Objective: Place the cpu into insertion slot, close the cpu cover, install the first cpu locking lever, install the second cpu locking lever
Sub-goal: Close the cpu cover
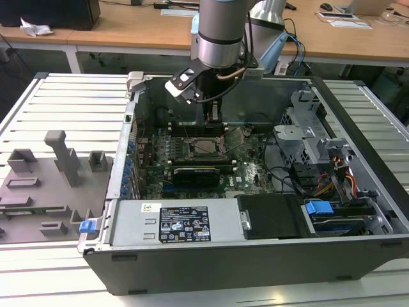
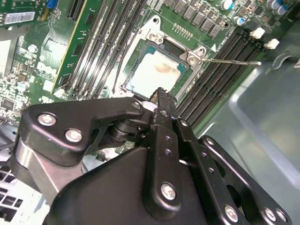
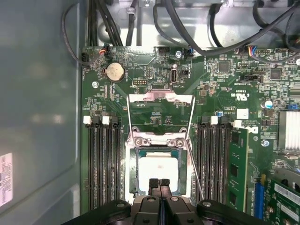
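**On the slatted counter [image 1: 77,96], inside the open case [image 1: 255,256]**

Finds the cpu [image 3: 158,164] seated in the insertion slot [image 3: 132,171], centre of the exterior view, with the cpu cover [image 3: 159,97] standing open alongside. Over the cpu's edge, sees the pincer [image 3: 158,182] pinched together, gripping nothing.

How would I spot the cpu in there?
Look inside the open computer case at the green circuit board. Between its banks of long black memory slots sits a square socket by the claw. The cpu is the flat, pale silver square in it; its neighbours are dark or green.
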`<state>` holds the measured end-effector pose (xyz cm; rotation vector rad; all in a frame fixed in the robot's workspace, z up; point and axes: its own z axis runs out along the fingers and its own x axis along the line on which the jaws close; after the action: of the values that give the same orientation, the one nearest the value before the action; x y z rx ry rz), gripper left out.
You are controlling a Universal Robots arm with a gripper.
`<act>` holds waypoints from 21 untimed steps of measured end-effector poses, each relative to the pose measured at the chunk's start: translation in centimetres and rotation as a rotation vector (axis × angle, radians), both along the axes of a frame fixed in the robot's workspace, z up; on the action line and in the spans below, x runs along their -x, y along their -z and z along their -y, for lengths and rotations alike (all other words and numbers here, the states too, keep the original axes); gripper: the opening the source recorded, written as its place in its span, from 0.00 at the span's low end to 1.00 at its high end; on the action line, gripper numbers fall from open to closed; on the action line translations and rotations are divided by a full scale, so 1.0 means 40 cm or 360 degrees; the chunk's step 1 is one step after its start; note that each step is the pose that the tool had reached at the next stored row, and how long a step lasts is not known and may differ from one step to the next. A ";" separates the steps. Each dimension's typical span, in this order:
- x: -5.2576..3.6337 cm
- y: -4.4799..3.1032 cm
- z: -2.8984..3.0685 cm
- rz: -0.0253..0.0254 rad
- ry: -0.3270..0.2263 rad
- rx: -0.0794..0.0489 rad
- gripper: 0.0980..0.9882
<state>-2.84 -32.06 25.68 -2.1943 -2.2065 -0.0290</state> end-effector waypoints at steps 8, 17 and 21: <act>0.001 -0.038 0.003 0.00024 0.0000 0.0000 0.01; -0.036 -0.031 0.037 0.00064 -0.0033 0.0001 0.01; -0.080 -0.024 0.030 0.00067 -0.0042 0.0000 0.01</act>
<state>0.37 -33.28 26.65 -2.1670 -2.2374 -0.0327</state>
